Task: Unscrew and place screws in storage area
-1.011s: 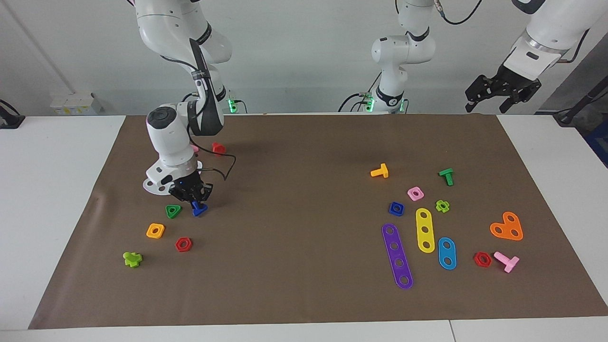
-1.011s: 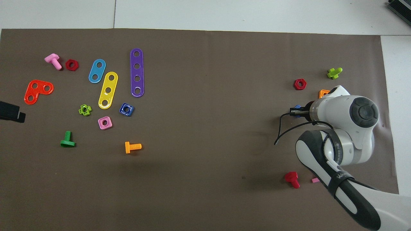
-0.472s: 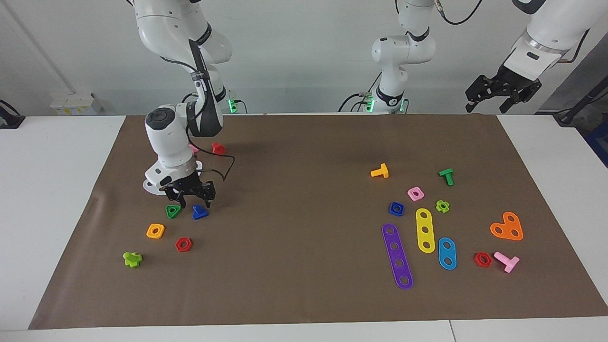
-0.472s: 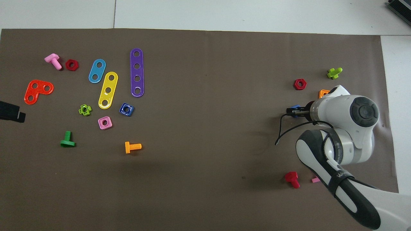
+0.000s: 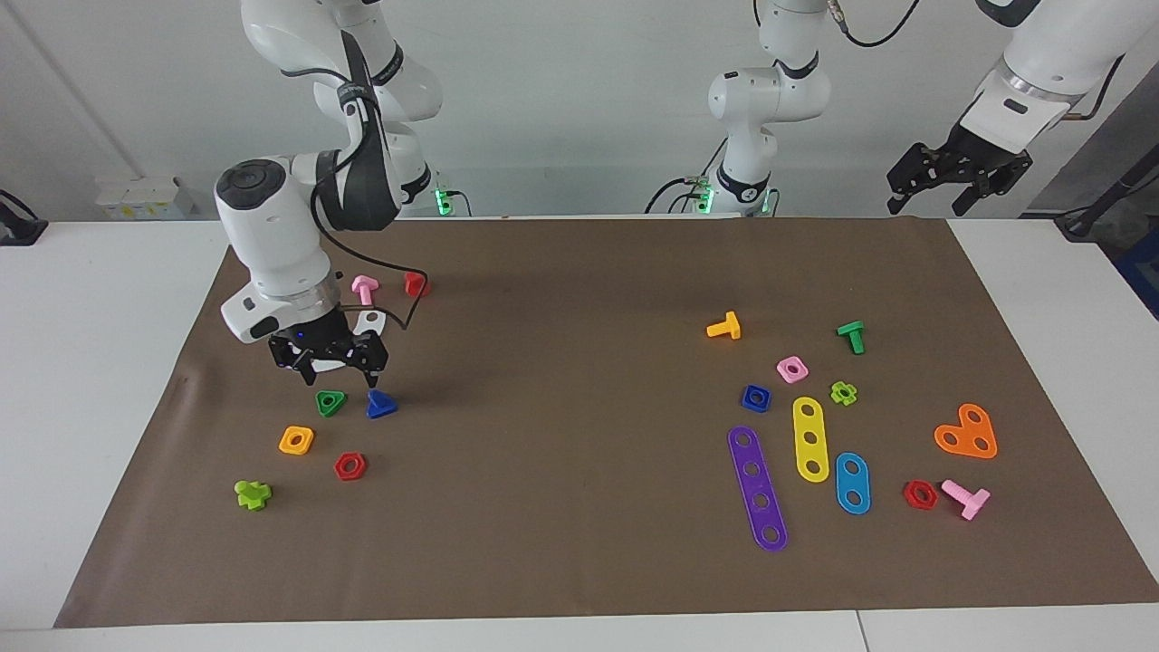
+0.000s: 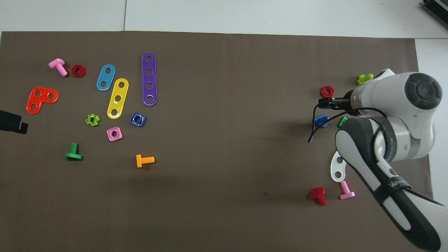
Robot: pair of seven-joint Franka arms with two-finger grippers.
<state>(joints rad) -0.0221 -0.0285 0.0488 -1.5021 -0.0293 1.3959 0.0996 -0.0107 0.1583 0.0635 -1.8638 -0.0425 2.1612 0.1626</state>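
The dark-blue screw (image 5: 380, 405) (image 6: 321, 120) lies loose on the brown mat in the storage area (image 5: 324, 432), beside the green triangle nut (image 5: 330, 402). My right gripper (image 5: 337, 375) (image 6: 328, 102) hangs open well above these two and touches neither, with nothing between its fingers. The orange square nut (image 5: 296, 440) and red hexagon nut (image 5: 349, 465) lie a little farther from the robots. The white curved strip (image 5: 370, 319) (image 6: 337, 168) shows partly under the right arm. My left gripper (image 5: 955, 181) (image 6: 13, 122) waits open, raised over the left arm's end of the table.
A pink bolt (image 5: 364, 288) and a red bolt (image 5: 415, 283) lie nearer the robots than the strip; a lime bolt (image 5: 253, 493) lies farthest out. At the left arm's end lie coloured strips (image 5: 757, 485), an orange heart plate (image 5: 967, 433), a blue square nut (image 5: 755, 397) and several bolts.
My right gripper opened and let go of the blue screw, which now rests on the mat. The gripper then rose and shifted toward the right arm's end, uncovering the white strip and pink bolt.
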